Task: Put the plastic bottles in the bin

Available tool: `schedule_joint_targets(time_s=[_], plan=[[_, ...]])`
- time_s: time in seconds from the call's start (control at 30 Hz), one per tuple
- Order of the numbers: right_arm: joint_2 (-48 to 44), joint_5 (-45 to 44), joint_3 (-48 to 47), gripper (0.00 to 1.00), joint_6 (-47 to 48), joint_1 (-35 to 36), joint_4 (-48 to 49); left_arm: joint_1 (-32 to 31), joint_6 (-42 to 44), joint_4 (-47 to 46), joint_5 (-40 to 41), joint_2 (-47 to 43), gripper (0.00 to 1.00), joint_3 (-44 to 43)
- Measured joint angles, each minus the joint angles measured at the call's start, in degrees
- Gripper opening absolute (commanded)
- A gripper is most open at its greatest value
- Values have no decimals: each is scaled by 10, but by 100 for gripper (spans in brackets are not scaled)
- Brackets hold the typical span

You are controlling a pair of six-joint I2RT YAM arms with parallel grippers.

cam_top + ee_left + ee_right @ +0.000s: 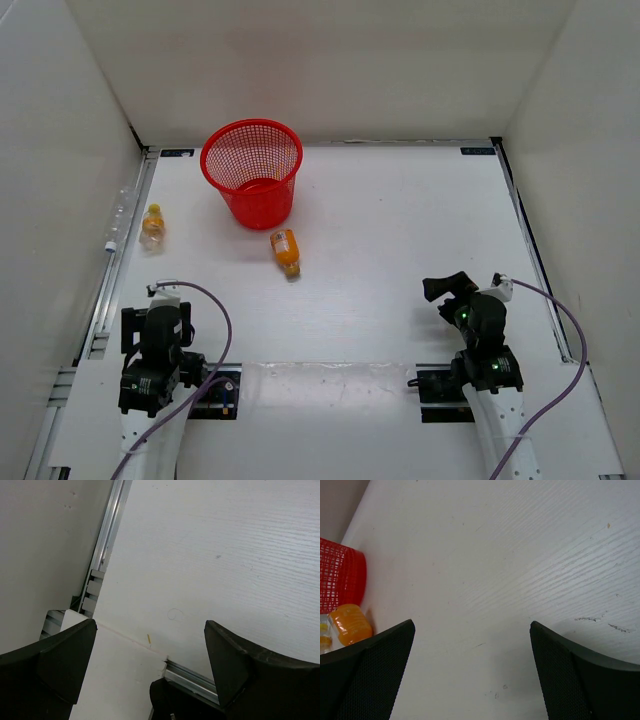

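Orange-filled bottle (287,252) beside the bin (262,208) lies nearest, so with your left gripper (150,625) and right gripper (472,625) both wide and empty, straddle its middle.

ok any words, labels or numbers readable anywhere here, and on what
No text can be read in any view.
orange bottle by the bin: label, if any, too small to read.
second orange bottle near the left edge: too small.
clear bottle: too small.
bin: plain red mesh, no writing seen.
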State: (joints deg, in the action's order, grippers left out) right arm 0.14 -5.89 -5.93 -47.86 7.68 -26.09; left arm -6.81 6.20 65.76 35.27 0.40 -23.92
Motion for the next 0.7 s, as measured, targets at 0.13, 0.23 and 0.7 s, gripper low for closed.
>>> schedule_joint_targets(time_s=[0.13,0.23,0.7], plan=[[0,0,0,99,0,0,0,0,-2,1,0,0,100,-1],[0,0,0,99,0,0,0,0,37,1,-20,24,100,-12],[20,26,-14,99,35,0,59,31,158,-12,-126,625,100,-383]])
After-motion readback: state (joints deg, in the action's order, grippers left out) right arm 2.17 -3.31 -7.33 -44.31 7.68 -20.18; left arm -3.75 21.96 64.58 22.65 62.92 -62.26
